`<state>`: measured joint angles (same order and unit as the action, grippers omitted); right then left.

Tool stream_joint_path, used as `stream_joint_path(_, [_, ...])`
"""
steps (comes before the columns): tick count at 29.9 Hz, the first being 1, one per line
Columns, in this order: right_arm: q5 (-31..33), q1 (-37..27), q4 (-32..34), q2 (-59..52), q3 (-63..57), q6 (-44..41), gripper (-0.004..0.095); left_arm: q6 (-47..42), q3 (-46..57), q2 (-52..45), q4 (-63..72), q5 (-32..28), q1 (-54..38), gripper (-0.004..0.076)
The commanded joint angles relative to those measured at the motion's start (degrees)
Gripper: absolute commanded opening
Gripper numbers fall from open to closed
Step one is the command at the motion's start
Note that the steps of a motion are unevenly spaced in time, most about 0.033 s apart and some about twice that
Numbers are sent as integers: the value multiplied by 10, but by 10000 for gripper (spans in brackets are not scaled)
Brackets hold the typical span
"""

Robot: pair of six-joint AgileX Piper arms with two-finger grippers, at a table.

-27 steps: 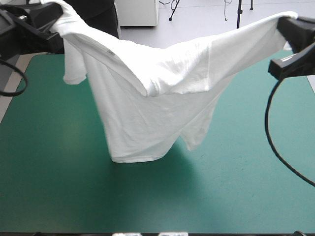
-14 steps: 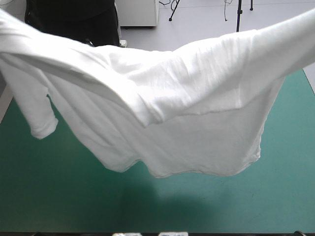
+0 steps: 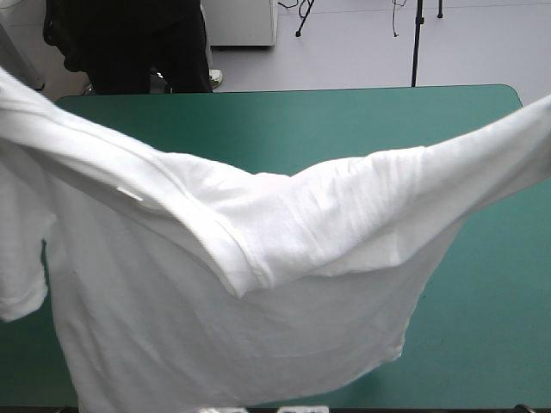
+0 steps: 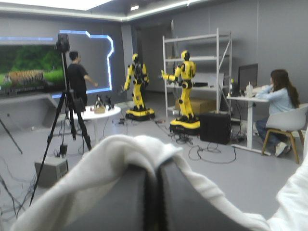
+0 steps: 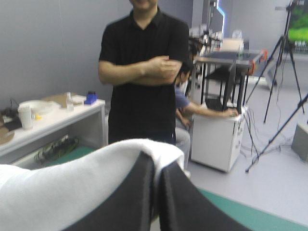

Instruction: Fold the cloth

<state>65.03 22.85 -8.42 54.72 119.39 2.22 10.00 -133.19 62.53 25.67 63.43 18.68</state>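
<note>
**Q:** Where is the T-shirt (image 3: 258, 301) right now?

**A:** It is up in the air, strung between my two arms. In the high view it stretches across above the table (image 3: 344, 129) and runs off both sides of the picture. My grippers are out of sight there. The upper edge sags in the middle, and the body hangs down in front of the teal-green cover, hiding the near part of the table.

**Q:** What is your left gripper (image 4: 157, 173) doing?

**A:** Its black fingers are pressed together into one arch, pinching white cloth. The fabric drapes over the fingertips and falls away down both sides. More of it shows beside the gripper, towards my other arm.

**Q:** And your right gripper (image 5: 156, 173)?

**A:** It is the same. The fingers are all but closed on the shirt, with a fold wrapped over the tips and trailing off to one side. A strip of the teal-green cover shows below, ahead of the gripper.

**Q:** Does the hem touch the table?

**A:** I cannot tell. The hem hangs low near the table's near edge, and on my left side one sleeve (image 3: 19, 284) dangles loose.
</note>
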Motion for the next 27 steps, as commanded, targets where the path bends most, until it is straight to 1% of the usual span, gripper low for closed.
stream_joint_path(1, [-47,1,4,7,-76,-2,-13,-10,55,17,-18,-43,2,-9])
stream_joint_path(4, [-59,1,14,17,-144,-9,-13,-14,109,32,-30,-48,2,-9])
stream_joint_path(8, [-81,1,65,43,-205,-27,-13,-14,161,67,-50,-55,2,-9])
stream_joint_path(10, [-92,1,103,63,-218,-27,-13,-14,182,88,-59,-55,2,-9])
stream_joint_path(14, [-115,1,194,120,-221,-57,-13,-14,198,153,-91,-63,2,-9])
stream_joint_path(15, [-123,1,230,140,-221,-65,-13,-14,198,171,-100,-69,2,-9])
stream_joint_path(21, [-163,0,365,241,-220,-112,-17,-14,198,274,-107,-128,1,-9])
stream_joint_path(24, [-177,-5,398,289,-220,-128,-17,-14,198,326,-107,-144,1,-9])
stream_joint_path(27, [-206,-24,393,324,-220,-138,-17,-17,198,366,-105,-167,1,-9])
